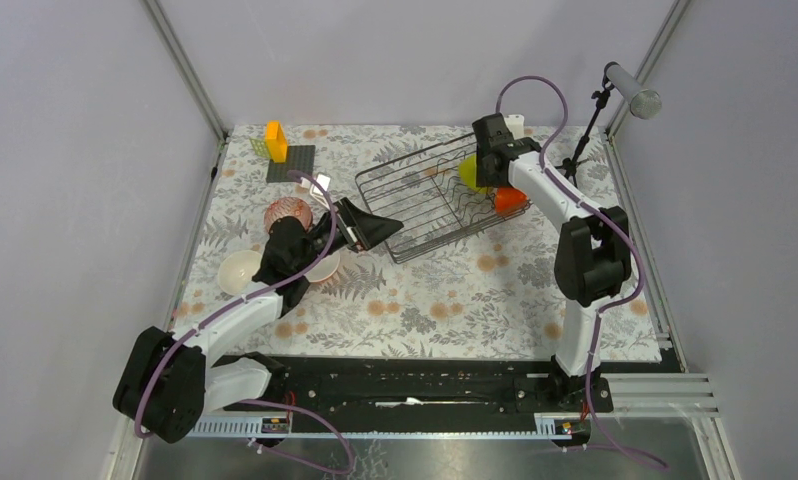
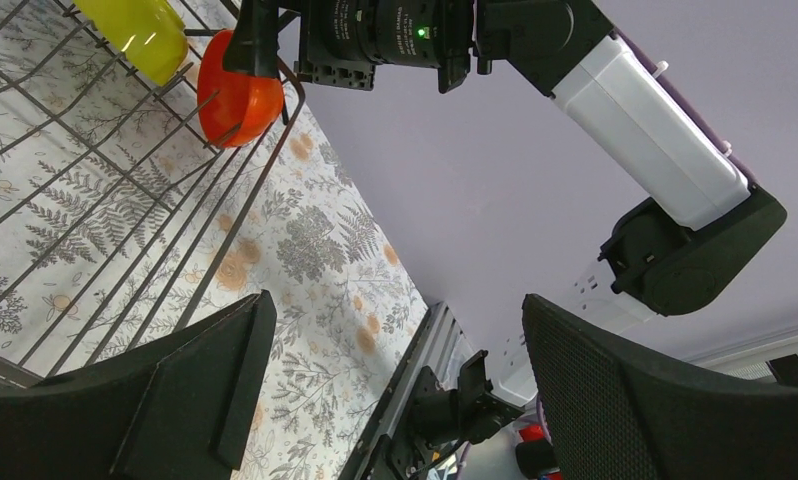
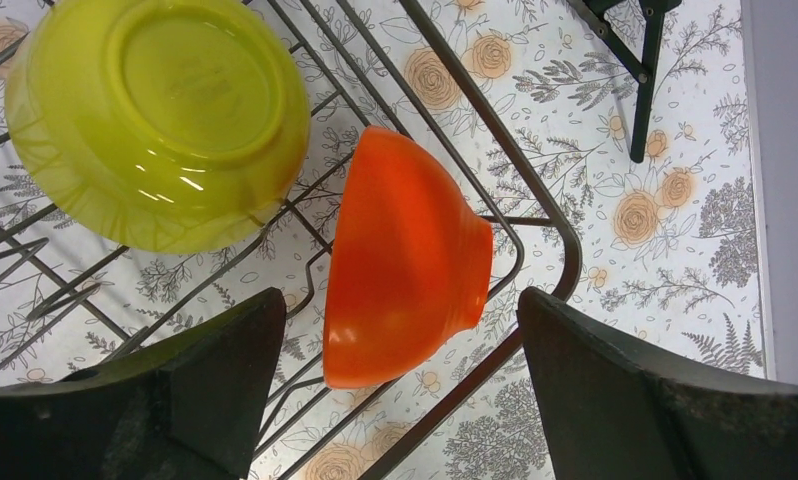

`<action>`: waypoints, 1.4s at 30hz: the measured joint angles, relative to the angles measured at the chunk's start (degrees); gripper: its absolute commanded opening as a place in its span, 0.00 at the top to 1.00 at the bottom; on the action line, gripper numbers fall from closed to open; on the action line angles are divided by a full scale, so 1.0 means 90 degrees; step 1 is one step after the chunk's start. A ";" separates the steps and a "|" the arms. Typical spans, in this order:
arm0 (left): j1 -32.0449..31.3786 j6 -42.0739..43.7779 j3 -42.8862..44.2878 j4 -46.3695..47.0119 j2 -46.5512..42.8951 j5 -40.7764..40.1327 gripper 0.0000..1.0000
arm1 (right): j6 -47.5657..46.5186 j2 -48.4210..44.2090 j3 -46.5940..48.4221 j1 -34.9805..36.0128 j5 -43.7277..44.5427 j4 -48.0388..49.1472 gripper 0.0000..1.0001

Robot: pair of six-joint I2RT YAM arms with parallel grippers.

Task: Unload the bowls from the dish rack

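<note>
Right wrist view is showing the right pincer point(image 3: 400, 305) spread apart above the orange bowl point(image 3: 405, 240) tipped on edge in a corner of the dish rack point(image 3: 573, 255); lowering straight to straddle its wall is looking wisest.

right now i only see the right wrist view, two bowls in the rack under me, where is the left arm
observer: the left gripper is open and empty, beside the dish rack's near-left edge, away from your bowls
operator: any more bowls in the rack
observer: none that I can see, only the yellow-green bowl and orange bowl at its right end
operator: any outside it
observer: at least a pink-red patterned bowl and a beige bowl, left of the rack
</note>
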 measured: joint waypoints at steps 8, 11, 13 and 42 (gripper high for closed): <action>-0.0007 -0.0066 -0.0007 0.0311 0.0002 -0.0032 0.01 | 0.0192 0.0000 -0.0189 -0.0158 -0.0228 0.0151 0.13; -0.0007 -0.0068 -0.0039 0.0413 -0.0002 -0.0051 0.02 | 0.0243 -0.0002 -0.0316 -0.0211 -0.0335 0.0214 0.15; -0.0007 -0.0068 -0.0109 0.0476 -0.0015 -0.0070 0.01 | 0.0265 -0.0002 -0.0393 -0.0243 -0.0391 0.0270 0.19; -0.0007 -0.0068 -0.0192 0.0486 -0.0117 -0.0095 0.01 | -0.0372 -0.0151 0.0316 0.0495 0.0600 -0.0138 0.36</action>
